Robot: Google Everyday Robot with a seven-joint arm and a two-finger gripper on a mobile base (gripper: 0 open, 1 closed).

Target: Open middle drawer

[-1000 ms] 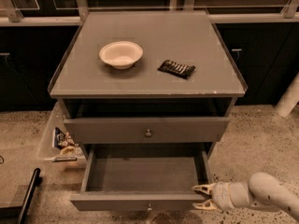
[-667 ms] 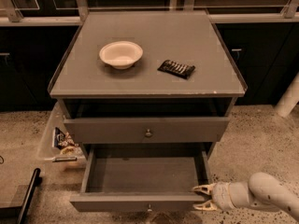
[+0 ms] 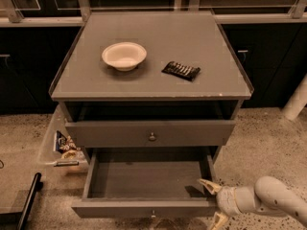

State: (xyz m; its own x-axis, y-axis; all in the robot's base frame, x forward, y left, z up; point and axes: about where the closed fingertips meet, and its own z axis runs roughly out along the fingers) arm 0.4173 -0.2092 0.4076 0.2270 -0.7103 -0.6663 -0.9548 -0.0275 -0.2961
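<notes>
The table point(image 3: 144, 83) holds the middle drawer point(image 3: 144, 178) pulled far out beneath the top drawer point(image 3: 115, 134). The claw point(image 3: 214, 202), fingers spread, sits at its front right corner. A skewed retreat could snag the panel and push it shut.

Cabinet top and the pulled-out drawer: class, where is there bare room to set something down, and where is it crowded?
Free: the cabinet top in front of the bowl and black packet; the middle drawer floor, left and centre. Crowded: its front right corner, where the gripper sits.
</notes>
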